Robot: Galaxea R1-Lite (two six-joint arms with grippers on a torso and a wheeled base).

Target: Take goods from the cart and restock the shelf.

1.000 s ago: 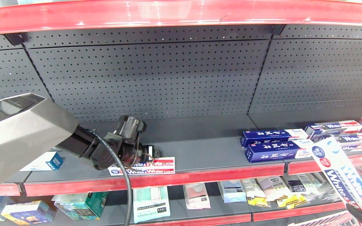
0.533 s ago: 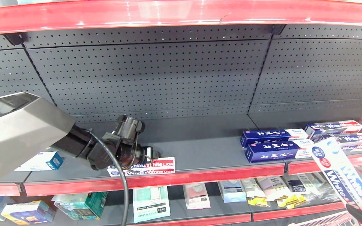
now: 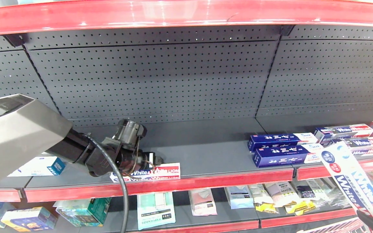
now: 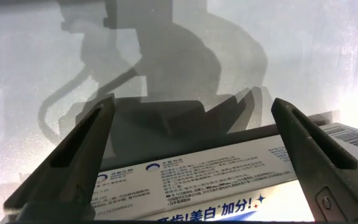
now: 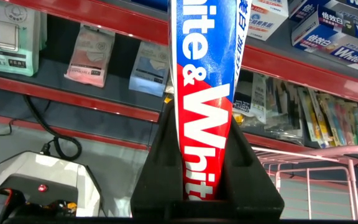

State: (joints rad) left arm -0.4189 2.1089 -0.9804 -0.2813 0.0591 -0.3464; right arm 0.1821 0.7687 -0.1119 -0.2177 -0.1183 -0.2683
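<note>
Left gripper (image 3: 156, 160): lower left of the head view, fingers spread wide apart, positioned at the middle of a white toothpaste box (image 3: 160, 171). This box lies flat along the front edge of the grey shelf (image 3: 206, 152), left of centre. Blue boxes (image 3: 282, 149) lie flat on the shelf, right of centre. Right gripper (image 5: 204, 134): lower right corner, clamped on a second toothpaste box (image 3: 348, 178), which is held tilted in front of the shelf.
</note>
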